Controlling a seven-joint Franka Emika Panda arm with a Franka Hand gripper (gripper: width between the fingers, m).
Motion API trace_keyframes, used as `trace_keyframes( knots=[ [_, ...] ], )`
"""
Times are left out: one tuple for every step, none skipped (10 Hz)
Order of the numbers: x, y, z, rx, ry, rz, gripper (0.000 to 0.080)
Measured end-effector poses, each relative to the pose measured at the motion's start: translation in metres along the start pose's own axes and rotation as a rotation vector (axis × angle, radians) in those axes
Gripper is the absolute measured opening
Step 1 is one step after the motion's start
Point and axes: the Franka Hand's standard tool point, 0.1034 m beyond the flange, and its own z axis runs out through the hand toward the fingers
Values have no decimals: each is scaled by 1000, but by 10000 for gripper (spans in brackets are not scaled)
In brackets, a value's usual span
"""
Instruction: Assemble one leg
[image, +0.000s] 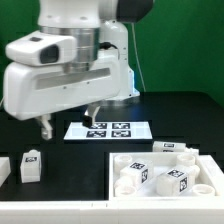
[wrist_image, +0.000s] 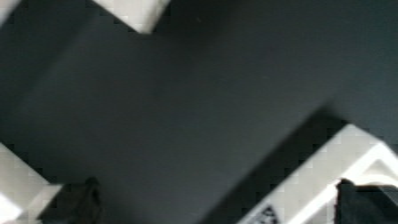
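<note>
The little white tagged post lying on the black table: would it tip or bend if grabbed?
The leg looks like rigid moulded plastic, so it is probably stiff and light. It already lies on its side, so it won't tip. With flat sides, it likely won't roll.

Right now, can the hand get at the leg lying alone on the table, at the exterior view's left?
Probably yes: the leg lies on its side with nothing over it, and the open hand hangs above the table nearby.
</note>
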Motion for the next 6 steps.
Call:
trace_keyframes(
  knots=[
    [2, -2, 0, 6, 4, 68, 649],
    [2, -2, 0, 11, 8, 125, 649],
    [2, -3, 0, 11, 7, 149, 649],
    [3, -4, 0, 16, 11, 211, 649],
    [4, -5, 0, 20, 13, 257, 649],
    [5, -6, 0, 25, 15, 326, 649]
  ],
)
